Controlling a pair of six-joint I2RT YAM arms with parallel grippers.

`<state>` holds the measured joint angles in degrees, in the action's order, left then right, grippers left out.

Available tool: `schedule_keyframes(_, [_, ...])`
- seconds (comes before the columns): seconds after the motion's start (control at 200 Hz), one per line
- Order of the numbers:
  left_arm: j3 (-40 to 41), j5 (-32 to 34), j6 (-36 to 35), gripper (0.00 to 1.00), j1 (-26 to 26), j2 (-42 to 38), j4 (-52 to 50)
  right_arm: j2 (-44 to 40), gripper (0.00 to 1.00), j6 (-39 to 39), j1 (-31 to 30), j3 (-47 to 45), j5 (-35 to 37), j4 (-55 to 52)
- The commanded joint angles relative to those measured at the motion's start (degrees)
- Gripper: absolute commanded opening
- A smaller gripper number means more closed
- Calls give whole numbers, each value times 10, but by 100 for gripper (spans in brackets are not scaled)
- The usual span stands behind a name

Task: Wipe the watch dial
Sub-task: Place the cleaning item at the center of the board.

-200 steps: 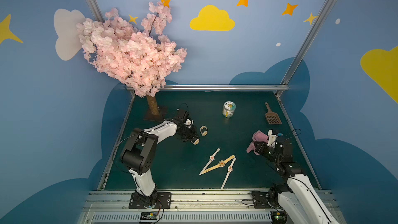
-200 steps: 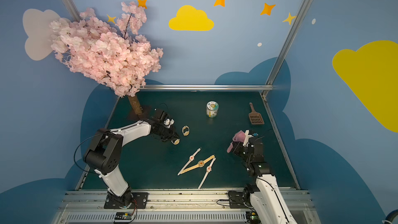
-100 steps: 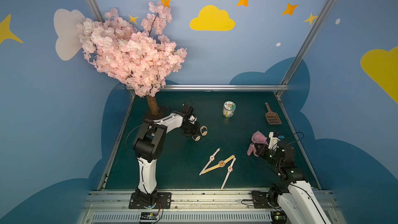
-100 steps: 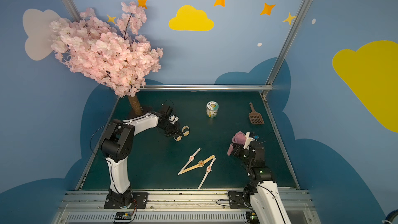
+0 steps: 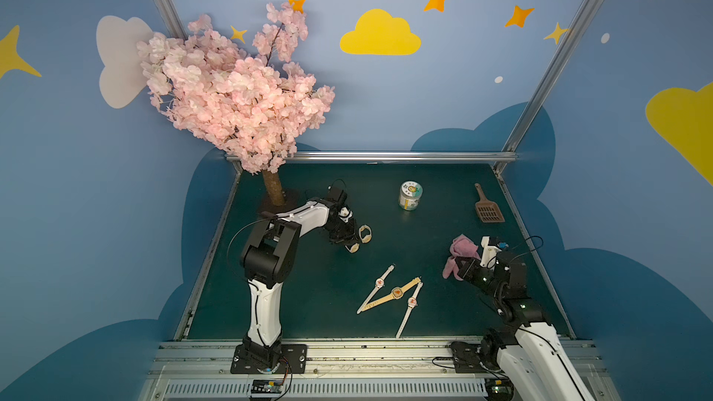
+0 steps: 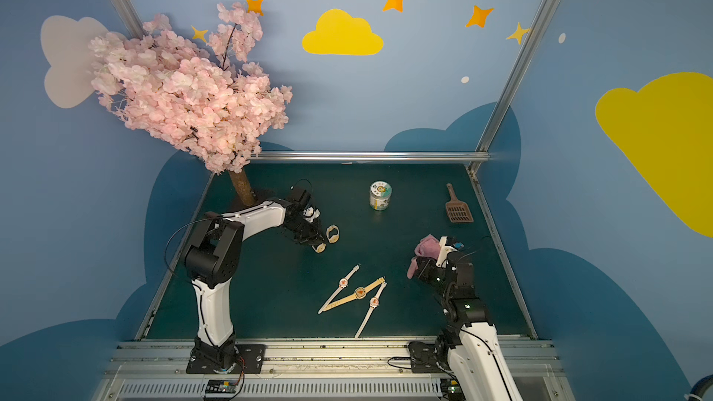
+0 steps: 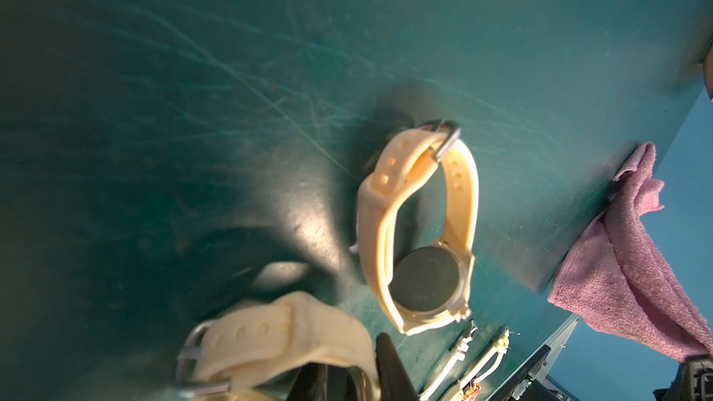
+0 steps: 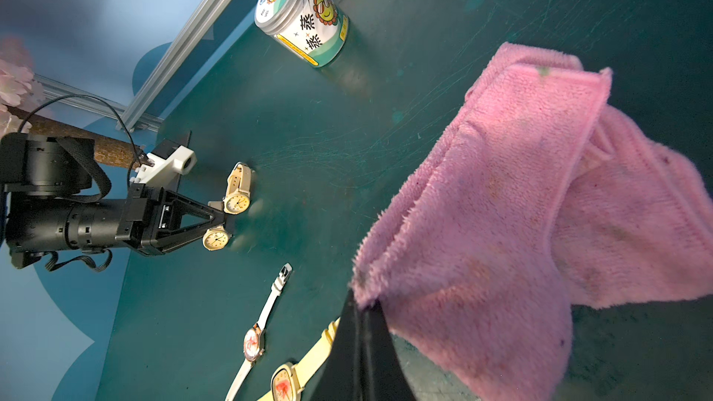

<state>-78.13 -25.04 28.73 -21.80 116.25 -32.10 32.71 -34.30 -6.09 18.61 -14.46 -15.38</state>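
1. The left pincer (image 5: 348,241) reaches low over the green mat (image 5: 308,302) with two buckled watches at its tips. The crowded views do not show whether its jaws are parted or clamped.
2. The cream watch (image 5: 353,248) sits right at that pincer's fingertips, its pale dial (image 8: 216,240) facing the right arm. The left wrist view shows its strap pressed up beside a dark finger (image 7: 389,368), but a grip cannot be confirmed.
3. The second cream watch (image 5: 365,234) stands on its edge just beyond the same tips, strap looped shut. Its dark case back (image 7: 426,277) is turned towards the left pincer.
4. The right pincer (image 8: 362,325) is clenched on a pink cloth (image 8: 501,206), which bunches out past its tips, well apart from both cream watches.
5. Between the two pincers, nearer the arms' bases, three unbuckled watches lie flat in a zigzag: a white-strap watch (image 5: 380,282), a yellow-strap watch (image 5: 397,292) and a second white-strap watch (image 5: 412,302).
6. A lidded jar (image 5: 410,196) and a brown scoop (image 5: 488,210) sit on the far side of the right pincer, and a pink blossom tree (image 5: 239,102) rises behind the left arm.
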Motion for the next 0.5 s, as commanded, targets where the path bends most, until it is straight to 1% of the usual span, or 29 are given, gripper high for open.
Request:
schedule_keyframes(0.0, [-10,-6,-9,29,1,-19,-7,-1,0,1,2,0,-3,-1])
schedule_keyframes(0.055, [-10,-7,-10,32,1,-25,-5,-1,0,2,2,2,-3,-2])
schedule_keyframes(0.255, [-9,-11,-14,38,-1,-54,-3,0,0,0,2,5,0,-8])
schedule_keyframes(0.496, [7,-8,-25,40,-13,-107,-10,7,0,-2,2,19,19,-30])
